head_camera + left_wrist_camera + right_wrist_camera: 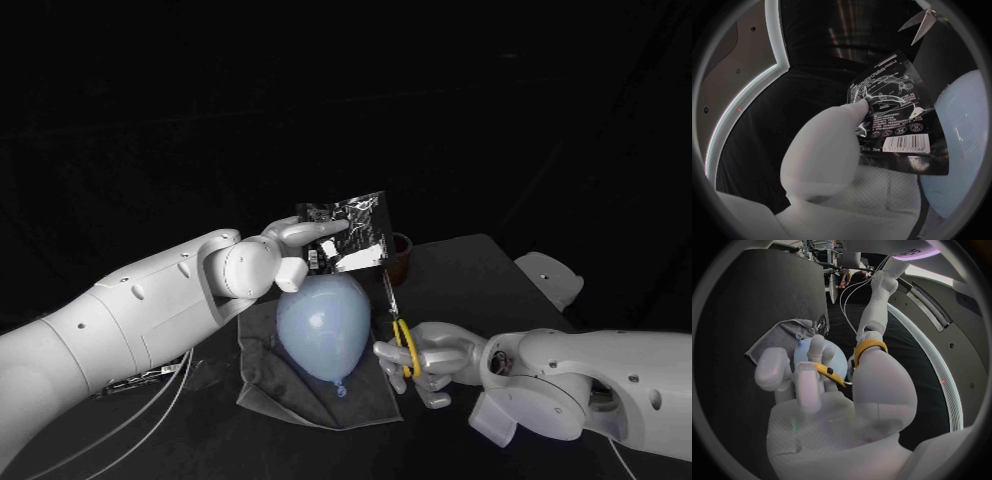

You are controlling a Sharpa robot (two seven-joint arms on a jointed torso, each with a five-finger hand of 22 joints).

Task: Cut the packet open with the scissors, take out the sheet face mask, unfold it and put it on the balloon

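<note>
My left hand holds a shiny black packet upright above the table, thumb pressed on its printed face. Below it a pale blue balloon lies on a grey cloth. My right hand grips the yellow-handled scissors, fingers through the loops. The blades point up to the packet's lower right edge. In the left wrist view the scissors stand apart in a V just beyond the packet's corner, with the balloon beside it.
A dark brown cup stands behind the packet. A white object sits at the right edge of the black table. Cables run beside the cloth under my left arm.
</note>
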